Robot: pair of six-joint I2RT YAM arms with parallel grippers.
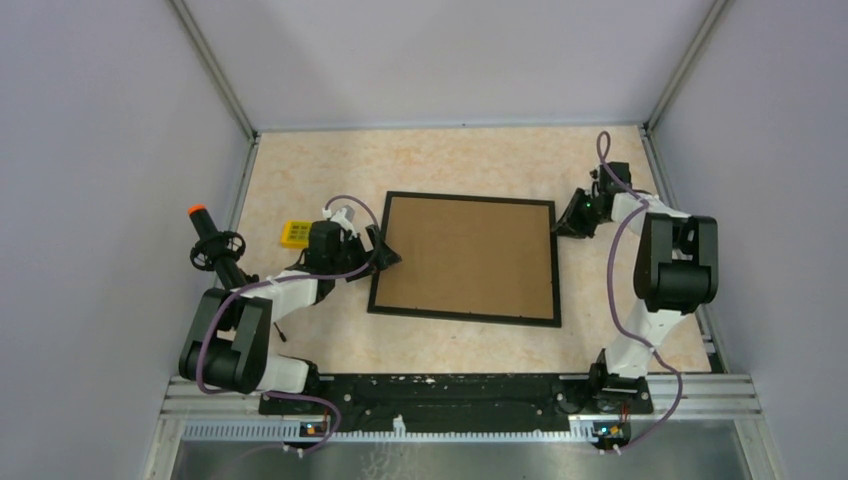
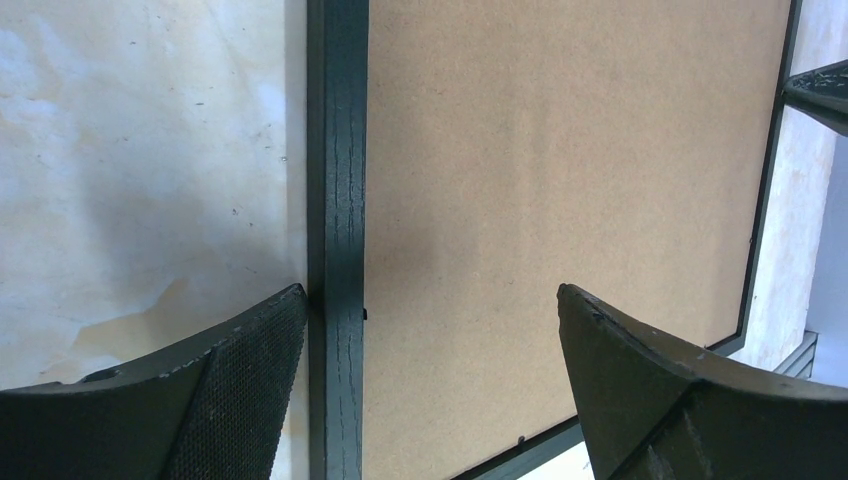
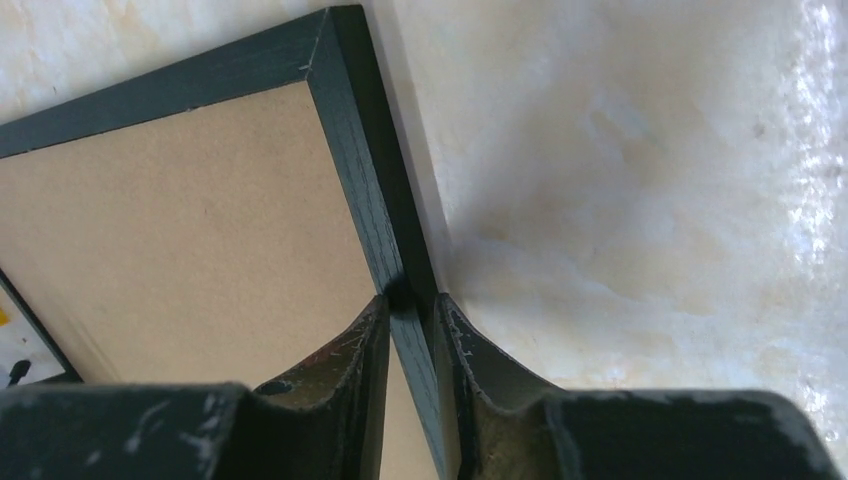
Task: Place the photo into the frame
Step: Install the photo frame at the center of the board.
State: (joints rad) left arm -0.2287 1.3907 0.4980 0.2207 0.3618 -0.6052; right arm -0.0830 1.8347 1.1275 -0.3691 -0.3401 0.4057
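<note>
right jaws: your right gripper (image 3: pixel 411 303) has them drawn in on the right rail of the frame (image 3: pixel 362 160), just short of its far corner. One pad sits on the inner face and one on the outer, which reads as a pinch on the rail.
left jaws: your left gripper (image 2: pixel 432 298) has them spread wide, straddling the left rail about mid-length. The outer finger is over bare surface, the inner one over the board. Nothing is held, and I can't tell if the tips touch down.
frame: flat on the tabletop (image 1: pixel 320 160), between your two arms.
board: the brown backing board (image 1: pixel 468 255) fills the opening rail to rail.
photo: not visible in any view. It could be under the board, but I can't confirm that.
stage: my read is that if the print is under there, you're at the seating end. If not, the board has to come out first.
handling, frame: likely light and stiff, with thin rails. Expect it to skid on this smooth top if pushed from one side, so brace the opposite rail. Grip across a rail near a corner; mid-span probably flexes.
handling, photo: a thin sheet that is floppy and creases easily. Take it by the white border at an edge, not the image.
risk: lifting by one rail could let the board drop out.
clutter: the small yellow block (image 1: pixel 296 234) sits left of the frame, near your left wrist and apart from the rail.
</note>
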